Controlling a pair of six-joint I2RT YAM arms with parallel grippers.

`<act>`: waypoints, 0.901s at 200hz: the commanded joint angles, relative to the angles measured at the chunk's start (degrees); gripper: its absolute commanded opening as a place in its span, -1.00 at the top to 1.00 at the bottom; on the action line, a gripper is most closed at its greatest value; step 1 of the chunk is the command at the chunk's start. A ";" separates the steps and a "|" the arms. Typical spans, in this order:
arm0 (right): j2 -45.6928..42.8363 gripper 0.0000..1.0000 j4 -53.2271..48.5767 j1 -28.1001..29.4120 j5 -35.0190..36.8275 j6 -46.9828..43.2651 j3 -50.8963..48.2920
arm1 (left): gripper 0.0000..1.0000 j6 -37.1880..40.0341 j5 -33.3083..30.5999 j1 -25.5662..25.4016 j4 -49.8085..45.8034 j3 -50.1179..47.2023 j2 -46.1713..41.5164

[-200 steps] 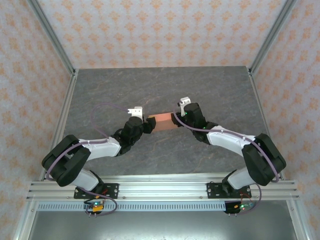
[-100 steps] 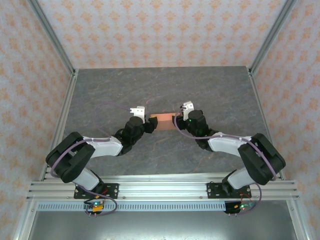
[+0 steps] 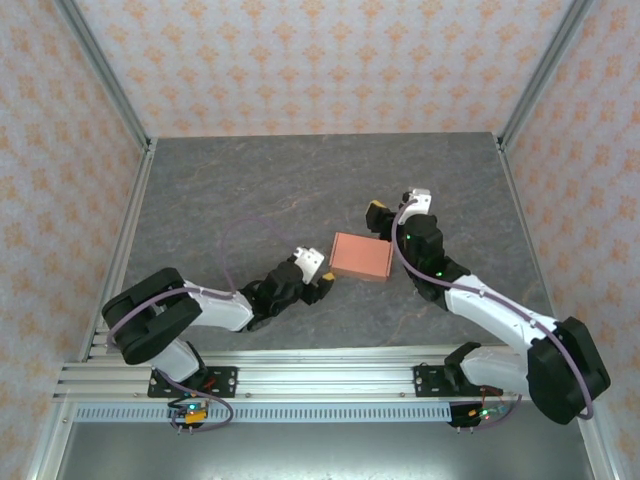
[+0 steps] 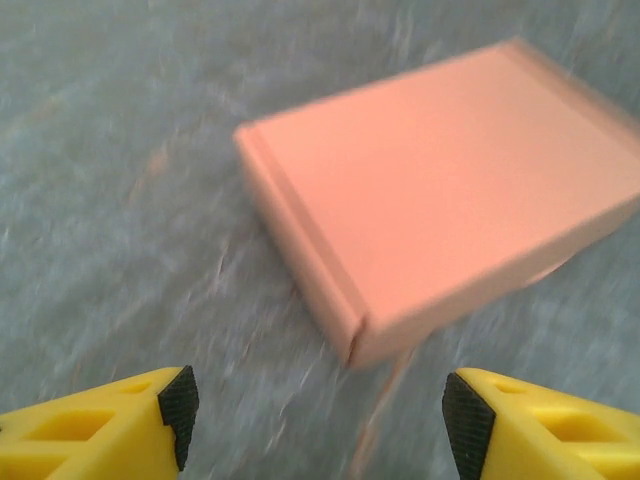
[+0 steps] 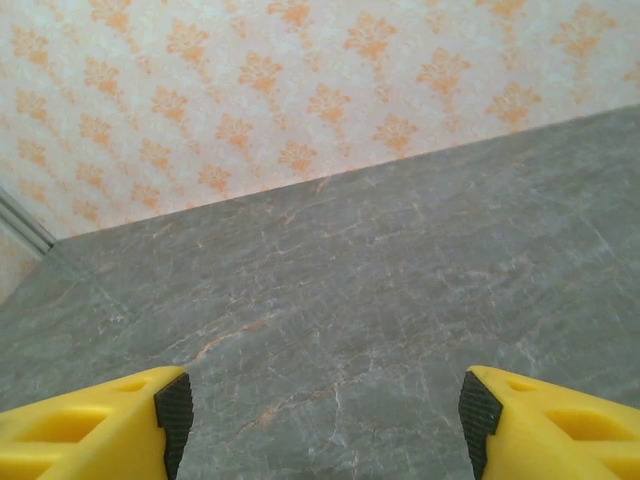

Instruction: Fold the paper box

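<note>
Paper box point(image 3: 361, 257): 1, on table point(image 3: 230, 190) | left pincer point(image 4: 322, 405), right pincer point(image 5: 320, 410): 2, empty, spread

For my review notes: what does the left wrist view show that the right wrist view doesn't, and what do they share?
Left wrist view: the salmon-orange flat rectangular cardboard box lies closed on the grey marbled tabletop, just ahead of the open left gripper, untouched. Right wrist view: the orange-patterned back wall and a metal corner post, beyond the open right gripper. Shared: that tabletop and spread black-tipped yellow fingers, nothing between them.
</note>
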 commanded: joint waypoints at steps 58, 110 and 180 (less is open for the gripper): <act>-6.79 -0.98 -10.38 -0.26 5.29 -1.90 -0.31 | -0.99 3.44 -6.24 3.00 -11.26 4.24 -13.09; -11.28 -0.98 -8.04 -0.28 26.10 -19.26 -2.81 | -1.00 2.28 -14.02 11.29 -26.19 7.41 -30.21; -2.56 -0.98 4.36 -10.62 22.22 -17.65 -12.76 | -1.00 5.45 -13.29 33.20 -24.73 -5.77 -40.25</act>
